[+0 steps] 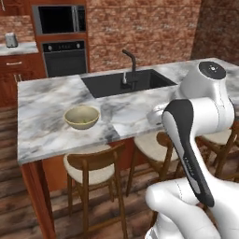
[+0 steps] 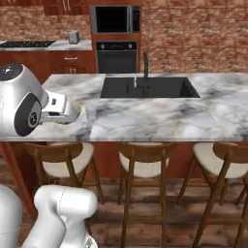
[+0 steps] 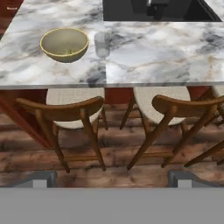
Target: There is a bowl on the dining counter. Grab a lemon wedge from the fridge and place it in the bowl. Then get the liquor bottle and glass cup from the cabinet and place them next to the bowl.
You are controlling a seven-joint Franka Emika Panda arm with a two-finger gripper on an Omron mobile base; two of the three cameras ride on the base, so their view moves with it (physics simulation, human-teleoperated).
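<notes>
On the marble dining counter [image 1: 46, 135] stands a tan bowl [image 1: 81, 116], near its front edge; the hand view shows the bowl [image 3: 64, 44] at the upper left. A small greenish bit, likely the lemon wedge [image 3: 70, 51], lies inside it. Just right of the bowl stands a clear glass cup [image 3: 101, 43]. The liquor bottle is out of view. My gripper [image 3: 111, 181] is open with nothing between its fingertips [image 3: 39, 179], held back from the counter above the stools. The white hand [image 2: 58, 111] shows at the counter's front edge.
Wooden stools [image 3: 70, 109] with cream seats line the counter's front. A black sink [image 1: 126, 81] with a dark faucet [image 1: 132, 63] is set in the counter behind the cup. An oven and microwave [image 2: 116, 38] stand in the brick back wall.
</notes>
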